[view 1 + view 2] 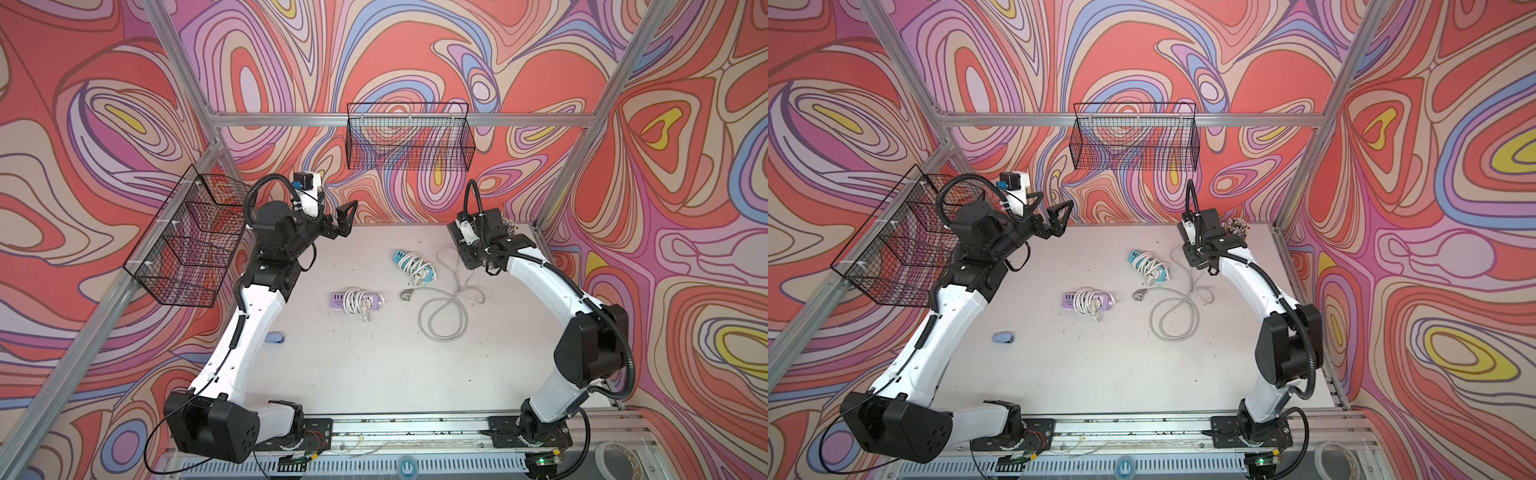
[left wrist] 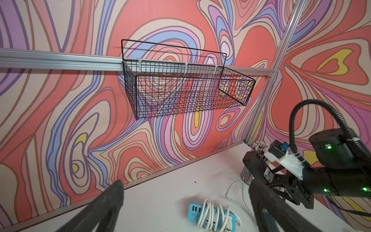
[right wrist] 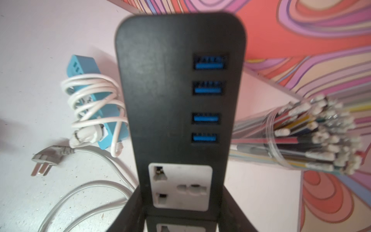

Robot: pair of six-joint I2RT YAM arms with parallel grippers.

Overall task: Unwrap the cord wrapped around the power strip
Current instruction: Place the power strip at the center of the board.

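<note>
My right gripper is shut on a black power strip with blue USB ports, held up off the table at the back right. The strip also shows in the left wrist view. Its grey cord lies in loose loops on the table, ending in a grey plug, and nothing is wound round the black body. In both top views my left gripper hangs open and empty at the back left, well away from the cord. Its fingers stand wide apart.
A blue power strip and a purple one lie mid-table, each wound with white cord. A cup of thin white-tipped things stands behind the right gripper. Wire baskets hang on the back wall and left wall. A small blue object lies left.
</note>
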